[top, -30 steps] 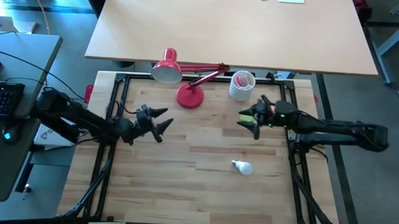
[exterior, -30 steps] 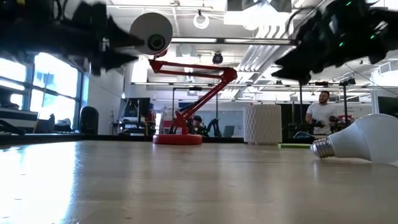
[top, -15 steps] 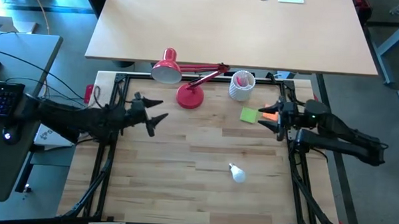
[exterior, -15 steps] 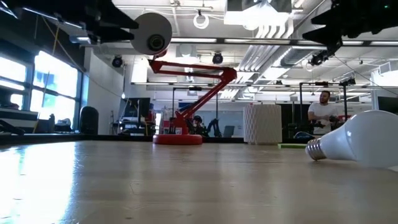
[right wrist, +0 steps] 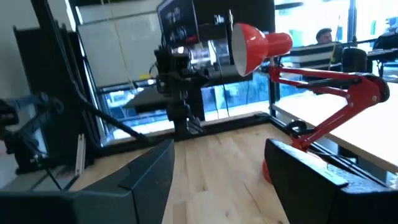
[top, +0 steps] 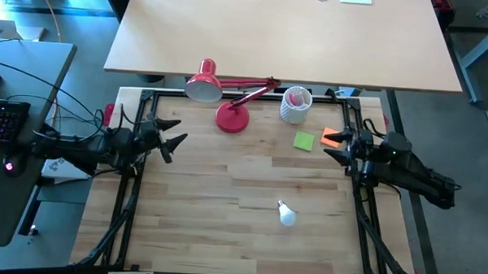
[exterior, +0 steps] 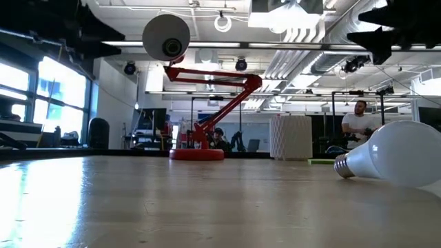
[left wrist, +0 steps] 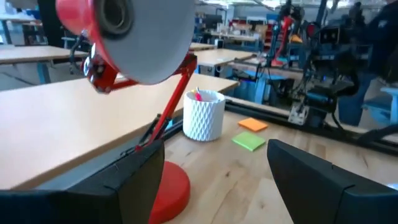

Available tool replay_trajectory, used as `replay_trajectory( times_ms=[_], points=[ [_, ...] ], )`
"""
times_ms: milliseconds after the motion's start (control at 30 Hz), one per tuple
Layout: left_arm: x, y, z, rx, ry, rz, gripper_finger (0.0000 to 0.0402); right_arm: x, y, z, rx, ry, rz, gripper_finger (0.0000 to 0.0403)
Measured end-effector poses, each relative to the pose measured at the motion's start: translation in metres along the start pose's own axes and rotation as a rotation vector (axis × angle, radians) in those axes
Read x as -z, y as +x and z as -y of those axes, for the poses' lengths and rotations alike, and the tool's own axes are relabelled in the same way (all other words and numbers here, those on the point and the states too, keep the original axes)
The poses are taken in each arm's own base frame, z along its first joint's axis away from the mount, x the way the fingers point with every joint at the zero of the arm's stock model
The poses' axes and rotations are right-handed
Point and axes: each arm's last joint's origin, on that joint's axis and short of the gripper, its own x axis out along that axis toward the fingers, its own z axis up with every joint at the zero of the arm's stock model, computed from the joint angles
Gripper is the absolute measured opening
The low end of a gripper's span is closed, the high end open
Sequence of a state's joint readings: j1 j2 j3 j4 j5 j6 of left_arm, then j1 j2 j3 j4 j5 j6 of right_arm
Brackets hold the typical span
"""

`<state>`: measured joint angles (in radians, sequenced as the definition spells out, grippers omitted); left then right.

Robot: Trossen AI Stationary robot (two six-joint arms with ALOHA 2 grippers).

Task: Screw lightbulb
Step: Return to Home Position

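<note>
Dark and spread wide apart, the left fingers [left wrist: 314, 180] grip nothing. They hang over the left edge of the bench [top: 226, 189] and point inward across the wood. The left wrist view looks between them at the red lamp [left wrist: 134, 37] and, farther off, the white pen cup [left wrist: 203, 115].

The right fingers [right wrist: 311, 177] are parted too and hold nothing. They sit at the bench's right edge, pointing inward, just beside an orange sticky note [top: 333, 137]. A green sticky note [top: 304, 141] lies a little further in, between these fingers and the pen cup.

The lightbulb [top: 286, 213] lies on its side on bare wood in the near half of the bench, right of the middle. It is well apart from both pairs of fingers, though nearer the right pair, and nothing touches it. In the high view its silvery screw base is turned toward the far side of the bench, with the white globe toward the near edge. In the low view it fills the right side, its base pointing left.

At the far edge the lamp's round base stands on the bench, just left of the pen cup. Its jointed arm folds back and carries the shade out to the left. The lamp and the bulb are well apart.

Beyond the bench, in the low view, a person [exterior: 358, 124] stands in the room.
</note>
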<state>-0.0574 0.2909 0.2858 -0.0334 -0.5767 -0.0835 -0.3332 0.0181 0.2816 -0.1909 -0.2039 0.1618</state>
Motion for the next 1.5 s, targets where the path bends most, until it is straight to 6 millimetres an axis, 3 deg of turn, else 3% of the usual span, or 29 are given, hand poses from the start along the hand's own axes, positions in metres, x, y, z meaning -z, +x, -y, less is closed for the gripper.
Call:
replay_trajectory(
  times_ms=[333,533,733,900,1333,1500],
  points=[
    [0.042,-0.005,-0.005,0.057,-0.084,0.03,0.0279,0.053,0.018,0.013,-0.011,0.09,0.107,0.0247],
    [0.06,-0.002,-0.003,0.115,-0.103,0.079,0.0279,0.057,0.019,0.014,0.025,0.048,0.079,0.0247],
    [0.059,-0.002,-0.001,0.18,-0.091,0.084,0.0279,0.062,0.02,0.015,0.028,0.071,0.024,0.0247],
    [0.059,-0.002,-0.002,0.153,-0.085,0.086,0.0279,0.072,0.021,0.018,0.144,0.088,-0.062,0.0247],
    [0.063,-0.002,-0.003,0.118,-0.03,0.058,0.0279,0.084,0.027,0.024,0.253,0.041,-0.199,0.0247],
    [0.067,-0.002,-0.004,0.088,0.104,0.021,0.0279,0.084,0.028,0.024,0.257,0.133,-0.193,0.0247]
  ],
)
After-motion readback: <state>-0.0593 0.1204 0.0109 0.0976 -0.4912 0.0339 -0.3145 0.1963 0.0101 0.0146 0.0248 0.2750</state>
